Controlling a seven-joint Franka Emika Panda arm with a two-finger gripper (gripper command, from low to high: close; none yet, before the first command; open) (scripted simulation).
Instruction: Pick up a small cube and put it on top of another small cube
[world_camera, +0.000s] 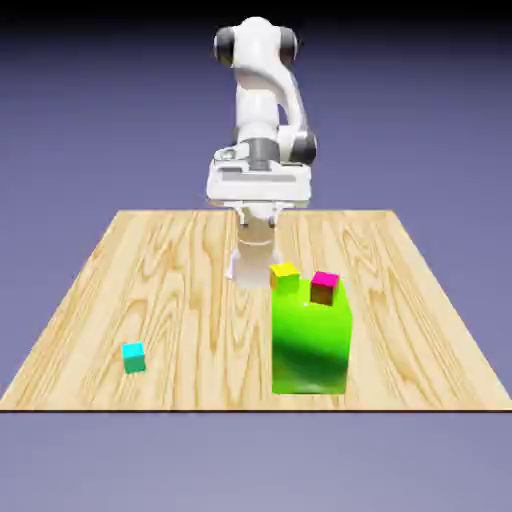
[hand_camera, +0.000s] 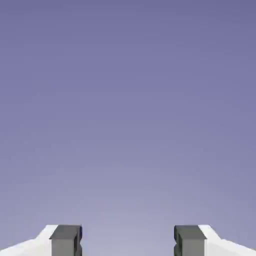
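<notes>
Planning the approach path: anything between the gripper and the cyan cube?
Nothing visible. The cyan cube sits alone on bare table near the front edge, toward the exterior view's left. The green block carrying the yellow cube and magenta cube stands off to the right. The gripper is open and empty.

small cube (world_camera: 133, 356) unobstructed, green block (world_camera: 311, 345) well apart

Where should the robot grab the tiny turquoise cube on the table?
Probably from straight above, fingers pinching two opposite side faces of the turquoise cube. It sits flat on the wooden table, alone, well away from the big green block, so nothing crowds its sides.
</notes>
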